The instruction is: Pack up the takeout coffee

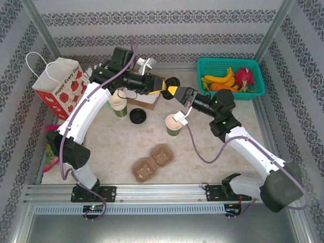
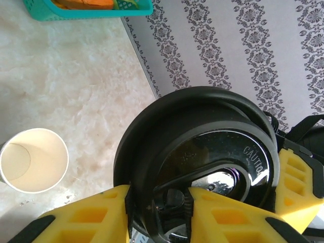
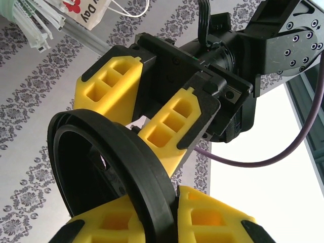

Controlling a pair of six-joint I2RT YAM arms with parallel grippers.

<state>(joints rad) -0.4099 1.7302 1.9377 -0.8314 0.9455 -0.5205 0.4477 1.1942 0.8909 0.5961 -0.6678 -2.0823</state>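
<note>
A black plastic lid point(image 1: 172, 82) hangs in the air above the back middle of the table, held by my right gripper. My left gripper point(image 2: 158, 195) is closing on the lid point(image 2: 202, 152), its yellow fingers still apart around the rim. My right gripper point(image 3: 174, 207) is shut on the opposite edge of the lid point(image 3: 121, 172), with the left gripper point(image 3: 139, 119) facing it. In the top view the left gripper point(image 1: 163, 85) and right gripper point(image 1: 173, 91) meet tip to tip. One takeout coffee cup point(image 1: 173, 124), cream over green, stands uncapped below them; the left wrist view shows this cup point(image 2: 33, 159) open.
A second black lid point(image 1: 137, 116) lies on the table beside a stack of paper cups point(image 1: 119, 105). A brown cardboard cup carrier point(image 1: 153, 162) lies nearer the front. A red-printed gift bag point(image 1: 58, 88) stands at back left, a teal fruit basket point(image 1: 230, 76) at back right.
</note>
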